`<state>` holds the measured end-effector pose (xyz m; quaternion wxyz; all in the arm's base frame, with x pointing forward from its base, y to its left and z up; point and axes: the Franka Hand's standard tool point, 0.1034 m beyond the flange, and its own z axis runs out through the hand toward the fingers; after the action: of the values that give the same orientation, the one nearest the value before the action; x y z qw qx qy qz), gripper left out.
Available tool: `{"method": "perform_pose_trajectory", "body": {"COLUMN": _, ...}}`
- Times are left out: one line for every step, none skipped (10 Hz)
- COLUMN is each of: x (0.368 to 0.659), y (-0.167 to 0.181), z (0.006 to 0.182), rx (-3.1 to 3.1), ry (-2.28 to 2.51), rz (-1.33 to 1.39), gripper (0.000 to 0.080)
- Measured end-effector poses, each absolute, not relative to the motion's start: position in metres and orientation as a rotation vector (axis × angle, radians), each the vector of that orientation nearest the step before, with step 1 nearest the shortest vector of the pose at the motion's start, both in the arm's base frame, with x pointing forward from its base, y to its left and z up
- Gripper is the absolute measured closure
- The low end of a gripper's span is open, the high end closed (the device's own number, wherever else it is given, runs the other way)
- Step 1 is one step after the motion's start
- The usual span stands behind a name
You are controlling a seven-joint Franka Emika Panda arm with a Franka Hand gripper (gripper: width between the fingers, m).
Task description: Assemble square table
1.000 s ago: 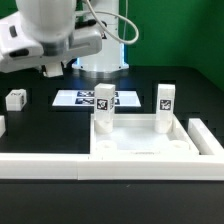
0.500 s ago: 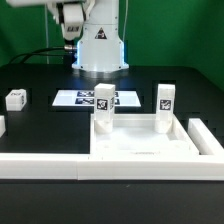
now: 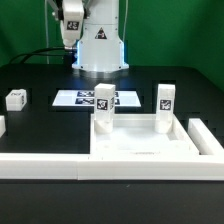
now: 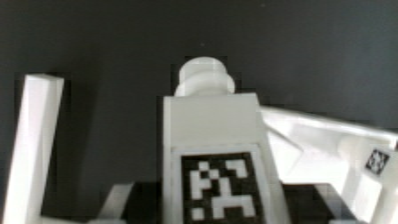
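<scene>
The square table's white slab lies at the front, inside white rails. Two tagged leg posts stand upright at its far edge, one to the exterior view's left and one to its right. A third small leg post lies on the black table at the far left. My gripper is raised high in front of the robot base, far from the slab. In the wrist view the gripper is shut on a white tagged leg post, which fills the middle of the view.
The marker board lies flat behind the slab. Long white rails run along the front and the exterior view's right. The robot base stands at the back. The wrist view shows a white bar and a white tagged part beyond the held leg.
A second ago the arm hung large over the back left of the table. It has since swung up and back toward the base. In the last half second it kept moving.
</scene>
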<state>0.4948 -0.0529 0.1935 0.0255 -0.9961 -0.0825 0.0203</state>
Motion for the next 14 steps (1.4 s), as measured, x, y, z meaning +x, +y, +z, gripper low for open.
{"method": "perform_pose_trajectory", "body": {"x": 0.503, "y": -0.024, "z": 0.188, "rx": -3.083, "ry": -0.153, "rz": -0.059, "gripper": 0.0509}}
{"method": "perform_pose_trajectory", "body": {"x": 0.521, "y": 0.006, "z": 0.184, "rx": -3.074, "ry": -0.085, "rz": -0.177, "gripper": 0.0509}}
{"method": "perform_pose_trajectory", "body": {"x": 0.538, "y": 0.027, "z": 0.178, "rx": -3.052, "ry": -0.005, "rz": -0.288, "gripper": 0.0509}}
{"method": "perform_pose_trajectory", "body": {"x": 0.549, "y": 0.042, "z": 0.178, "rx": -3.037, "ry": 0.072, "rz": -0.356, "gripper": 0.0509}}
{"method": "perform_pose_trajectory", "body": {"x": 0.558, "y": 0.048, "z": 0.183, "rx": -3.022, "ry": 0.093, "rz": -0.443, "gripper": 0.0509}}
{"method": "perform_pose_trajectory", "body": {"x": 0.558, "y": 0.044, "z": 0.182, "rx": -3.018, "ry": 0.075, "rz": -0.529, "gripper": 0.0509}}
{"method": "perform_pose_trajectory", "body": {"x": 0.554, "y": 0.044, "z": 0.178, "rx": -3.016, "ry": 0.075, "rz": -0.56, "gripper": 0.0509}}
{"method": "perform_pose_trajectory", "body": {"x": 0.554, "y": 0.044, "z": 0.178, "rx": -3.018, "ry": 0.074, "rz": -0.545, "gripper": 0.0509}}
{"method": "perform_pose_trajectory", "body": {"x": 0.555, "y": 0.044, "z": 0.178, "rx": -3.018, "ry": 0.074, "rz": -0.549, "gripper": 0.0509}}
{"method": "perform_pose_trajectory", "body": {"x": 0.554, "y": 0.046, "z": 0.174, "rx": -3.007, "ry": 0.086, "rz": -0.584, "gripper": 0.0509}}
{"method": "perform_pose_trajectory", "body": {"x": 0.543, "y": 0.055, "z": 0.154, "rx": -2.966, "ry": 0.176, "rz": -0.692, "gripper": 0.0509}}
{"method": "perform_pose_trajectory", "body": {"x": 0.543, "y": 0.081, "z": 0.132, "rx": -2.947, "ry": 0.184, "rz": -0.67, "gripper": 0.0509}}
{"method": "perform_pose_trajectory", "body": {"x": 0.561, "y": 0.094, "z": 0.126, "rx": -2.926, "ry": 0.184, "rz": -0.689, "gripper": 0.0509}}
{"method": "perform_pose_trajectory", "body": {"x": 0.573, "y": 0.103, "z": 0.115, "rx": -2.92, "ry": 0.182, "rz": -0.685, "gripper": 0.0509}}
